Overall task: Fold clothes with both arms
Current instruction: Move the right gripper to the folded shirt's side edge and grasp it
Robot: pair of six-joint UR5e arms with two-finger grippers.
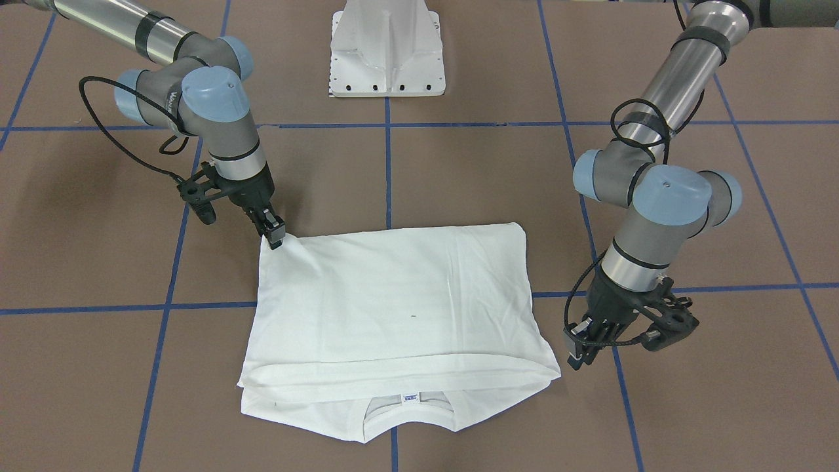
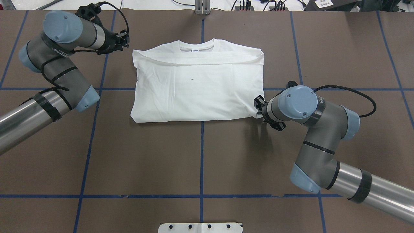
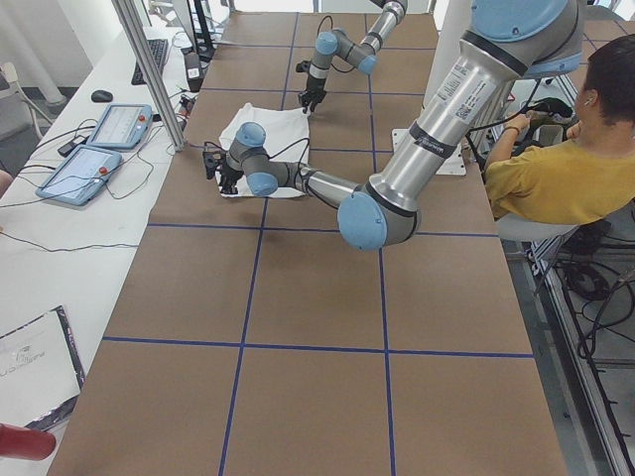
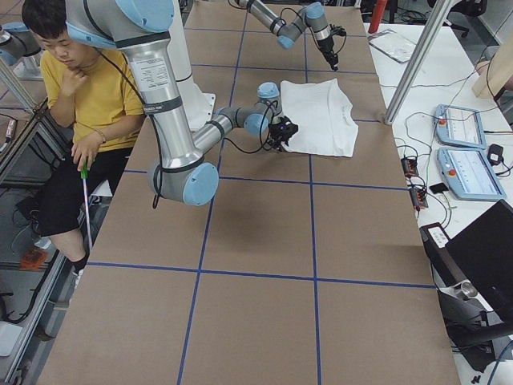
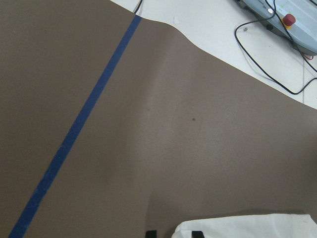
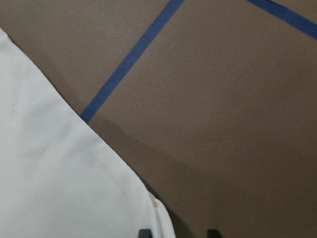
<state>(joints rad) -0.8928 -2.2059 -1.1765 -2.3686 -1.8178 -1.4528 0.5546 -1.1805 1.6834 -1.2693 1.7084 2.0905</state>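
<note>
The white T-shirt [image 1: 400,308] lies folded into a rectangle on the brown table, plain side up, its printed text hidden. Its collar [image 1: 406,406] and neck label [image 1: 410,397] peek out at the far edge. In the overhead view the shirt [image 2: 197,87] sits mid-table. My right gripper [image 1: 275,237] is down at the shirt's near right corner [image 2: 258,106]. Its wrist view shows the tips apart with the cloth corner [image 6: 59,163] between them. My left gripper [image 1: 575,357] hovers beside the far left corner [image 2: 125,38], tips slightly apart, with the shirt's edge [image 5: 247,227] just below.
The white pedestal base [image 1: 387,52] stands at the robot's side of the table. Blue tape lines [image 2: 202,155] grid the brown surface. A seated person [image 3: 566,169] is beside the robot. Control tablets [image 3: 99,139] and cables lie on the white side bench.
</note>
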